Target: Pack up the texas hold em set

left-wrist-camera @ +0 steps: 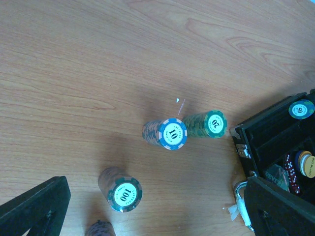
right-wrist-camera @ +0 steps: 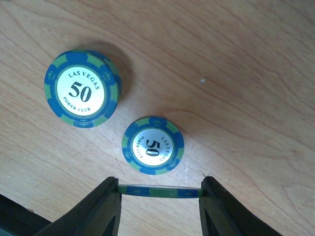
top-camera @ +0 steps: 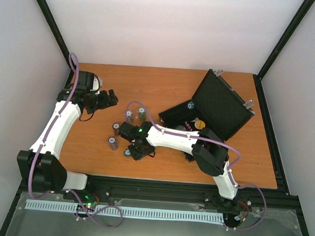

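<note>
The black case (top-camera: 221, 103) lies open at the right of the table, its lid tilted back. Inside its base (left-wrist-camera: 275, 140) are a 50 chip (left-wrist-camera: 301, 109), a round disc (left-wrist-camera: 309, 164) and tiny red dice (left-wrist-camera: 291, 169). On the wood stand a 10 stack (left-wrist-camera: 172, 133), a 20 stack (left-wrist-camera: 214, 124) and a 100 stack (left-wrist-camera: 124, 193). My right gripper (right-wrist-camera: 160, 196) is shut on a single blue-green chip (right-wrist-camera: 160, 191), held by its edges just above the table. Beside it lie a 50 stack (right-wrist-camera: 82, 89) and a lower 50 chip (right-wrist-camera: 153, 145). My left gripper (left-wrist-camera: 157, 211) hangs open above the stacks, holding nothing.
The right arm (top-camera: 177, 139) stretches across the table's middle in front of the case. The case handle (left-wrist-camera: 241, 189) with a scrap of tape lies at the case's front edge. Black frame posts stand at the table's back corners.
</note>
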Controlling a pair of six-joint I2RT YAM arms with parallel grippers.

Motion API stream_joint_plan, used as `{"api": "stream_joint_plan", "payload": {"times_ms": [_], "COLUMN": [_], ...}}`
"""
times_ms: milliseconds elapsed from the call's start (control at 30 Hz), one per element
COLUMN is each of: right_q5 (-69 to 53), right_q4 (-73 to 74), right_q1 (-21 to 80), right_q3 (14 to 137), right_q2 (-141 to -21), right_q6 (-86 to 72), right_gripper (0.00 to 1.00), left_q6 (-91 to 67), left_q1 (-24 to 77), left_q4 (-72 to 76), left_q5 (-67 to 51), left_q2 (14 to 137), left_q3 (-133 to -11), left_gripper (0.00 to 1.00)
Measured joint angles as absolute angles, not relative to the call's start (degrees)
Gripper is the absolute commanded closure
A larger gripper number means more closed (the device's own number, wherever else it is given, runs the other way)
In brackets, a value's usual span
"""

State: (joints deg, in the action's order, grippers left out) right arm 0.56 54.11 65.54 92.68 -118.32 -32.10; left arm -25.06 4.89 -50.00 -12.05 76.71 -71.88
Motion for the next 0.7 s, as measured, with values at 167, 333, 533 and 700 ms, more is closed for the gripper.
{"api": "stream_joint_plan", "payload": {"times_ms": [167,333,533,700], "right_q5": [-0.32,-0.51,-0.73,-0.89], "right_q4": [54.46,54.7,54.7,54.65], "right_q1": [65.52,65.39,65.01,64.84], "right_q3": [93.51,93.73,93.97,95.24], "right_q2": [-119.63,-120.62,-121.8,-123.04], "right_q6": [-31.29,-30.98,-30.76,-30.37], "right_gripper": [0.54,0.54,0.54,0.53], "left_q6": [-25.06,-25.06,-25.06,-25.04], "left_q1": [4.89,4.89,4.89,4.89], "left_q4": [-50.02,-50.02,-50.04,-50.09], "left_q5": [-12.05,-12.05,-12.05,-12.08], "left_q2": [76.71,76.77,77.03,77.65], "left_q3": [-71.88,-71.88,-71.9,-72.07], "left_gripper": [0.0,0.0,0.0,0.0]}}
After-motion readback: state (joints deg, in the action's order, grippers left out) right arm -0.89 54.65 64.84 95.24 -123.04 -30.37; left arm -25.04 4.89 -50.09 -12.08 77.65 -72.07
